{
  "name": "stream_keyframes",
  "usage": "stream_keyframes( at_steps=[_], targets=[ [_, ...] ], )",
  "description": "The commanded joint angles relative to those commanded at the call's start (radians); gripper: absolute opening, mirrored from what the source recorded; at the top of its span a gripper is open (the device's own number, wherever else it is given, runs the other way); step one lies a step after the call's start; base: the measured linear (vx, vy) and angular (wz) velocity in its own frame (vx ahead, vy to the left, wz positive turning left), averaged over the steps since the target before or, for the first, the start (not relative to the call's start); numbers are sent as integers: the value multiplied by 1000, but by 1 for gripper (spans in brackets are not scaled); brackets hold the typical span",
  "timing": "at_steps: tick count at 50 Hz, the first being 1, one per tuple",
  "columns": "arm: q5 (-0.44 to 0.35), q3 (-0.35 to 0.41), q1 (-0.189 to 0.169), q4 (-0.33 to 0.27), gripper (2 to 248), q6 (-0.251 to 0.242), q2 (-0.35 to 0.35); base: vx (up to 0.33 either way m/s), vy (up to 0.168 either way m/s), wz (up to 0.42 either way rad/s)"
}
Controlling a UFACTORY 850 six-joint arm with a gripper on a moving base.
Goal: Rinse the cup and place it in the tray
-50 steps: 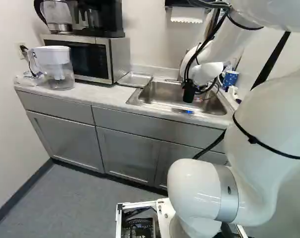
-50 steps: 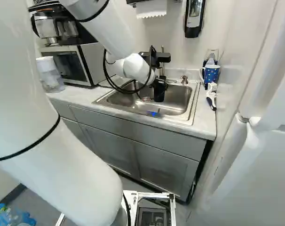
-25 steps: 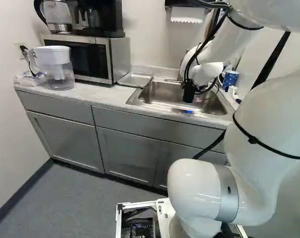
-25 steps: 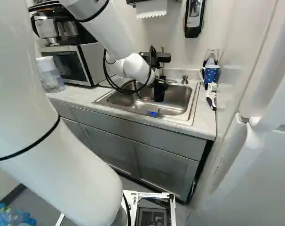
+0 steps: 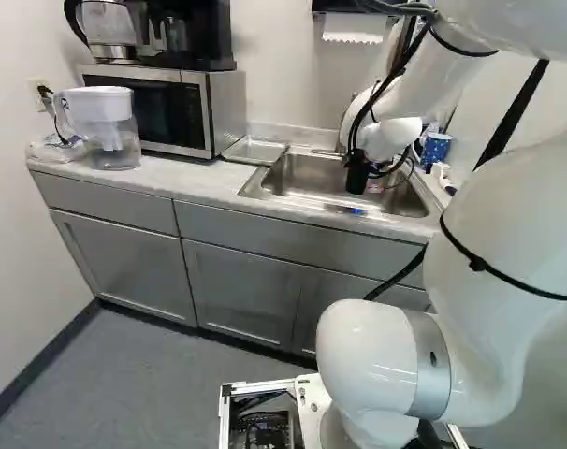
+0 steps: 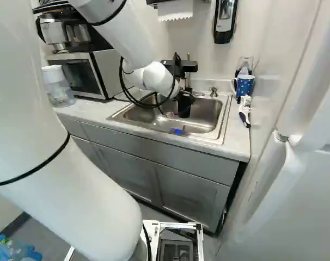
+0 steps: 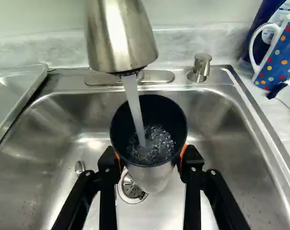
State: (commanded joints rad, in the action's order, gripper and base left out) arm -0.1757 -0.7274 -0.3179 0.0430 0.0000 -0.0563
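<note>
While my arm's white bulk fills the lower right of the left base view, grey cabinets run across the middle, under the counter. Past their front edge, right of centre in the right base view, my gripper reaches down over the steel sink. Its fingers stand a cup's width apart, orange pads pressed to both sides of the cup, so I've got it held. The wrist view shows it over the basin near the drain, with water from the faucet running into it and churning inside. On the counter beside the sink, above centre in the left base view, lies the metal tray. At the upper right of the right base view I see a dotted blue mug; the microwave sits at the upper left of the left base view, and a paper towel hangs on the wall behind.
</note>
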Motion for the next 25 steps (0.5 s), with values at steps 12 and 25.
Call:
stream_keyframes(
  at_steps=[12,25],
  targets=[
    [0,0,0,0,125,0,0,0,0,0],
    [0,0,0,0,125,0,0,0,0,0]
  ],
)
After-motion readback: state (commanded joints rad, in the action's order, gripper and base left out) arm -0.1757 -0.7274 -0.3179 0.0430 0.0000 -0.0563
